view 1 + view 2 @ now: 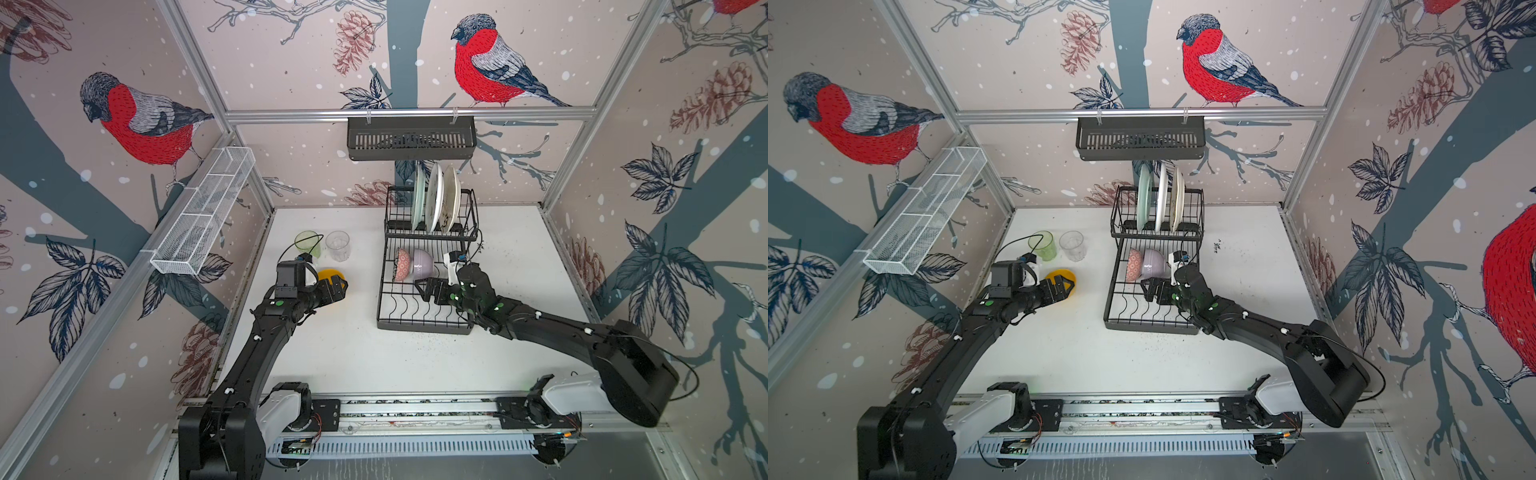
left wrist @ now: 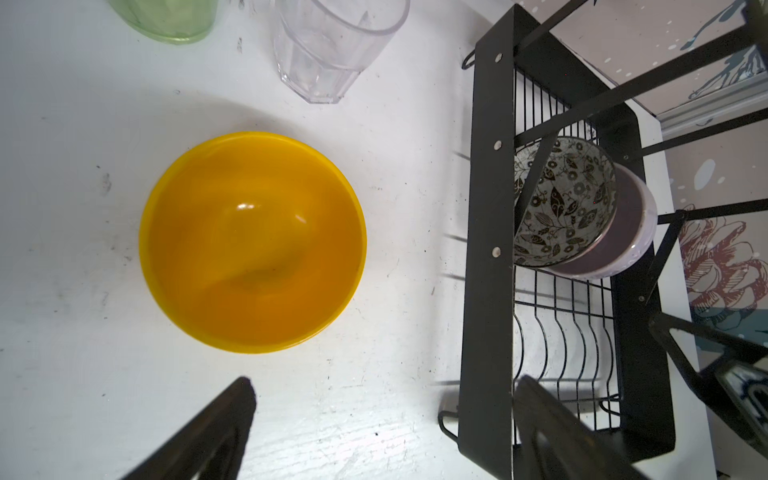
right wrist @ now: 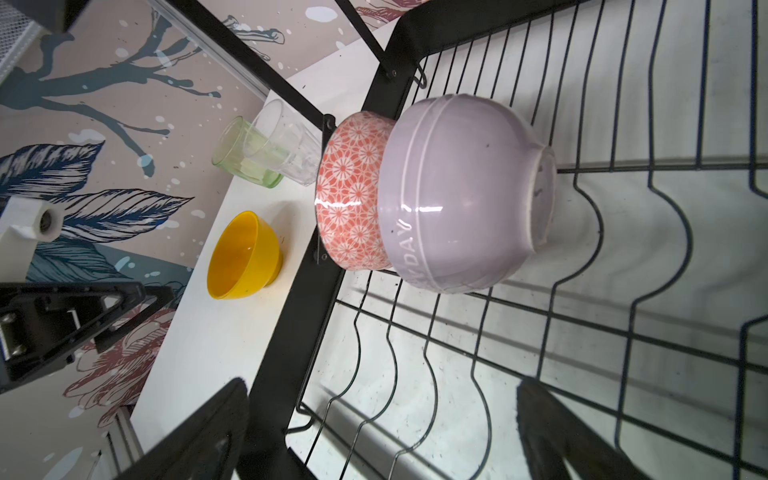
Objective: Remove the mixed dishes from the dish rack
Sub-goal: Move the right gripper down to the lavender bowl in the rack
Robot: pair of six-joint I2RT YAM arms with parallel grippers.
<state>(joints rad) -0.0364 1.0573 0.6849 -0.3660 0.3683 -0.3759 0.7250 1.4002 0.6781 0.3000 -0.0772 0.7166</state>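
The dish rack (image 1: 428, 266) stands toward the back of the white table (image 1: 357, 357), and part of its load is already out: the green glass (image 1: 308, 243) and the clear glass (image 1: 338, 245) stand upright side by side on the table to its left, with the yellow bowl (image 2: 252, 243) sitting mouth-up just in front of them, grouped there, I judge, to keep the space near the rack free. The left gripper (image 1: 338, 287) hovers beside the yellow bowl with its fingers spread wide and nothing between them, which suggests the bowl has been let go. On the lower grid tray the pink bowl (image 3: 353, 191) and the lilac bowl (image 3: 461, 191) lie on their sides, nested one against the other, propped by the wire. The right gripper (image 1: 424, 289) reaches in low over that tray, fingers wide and empty, facing the lilac bowl's foot, probably because that bowl is the outer one and must come away first. The three plates (image 1: 436, 199) stand on edge in the raised slots, untouched
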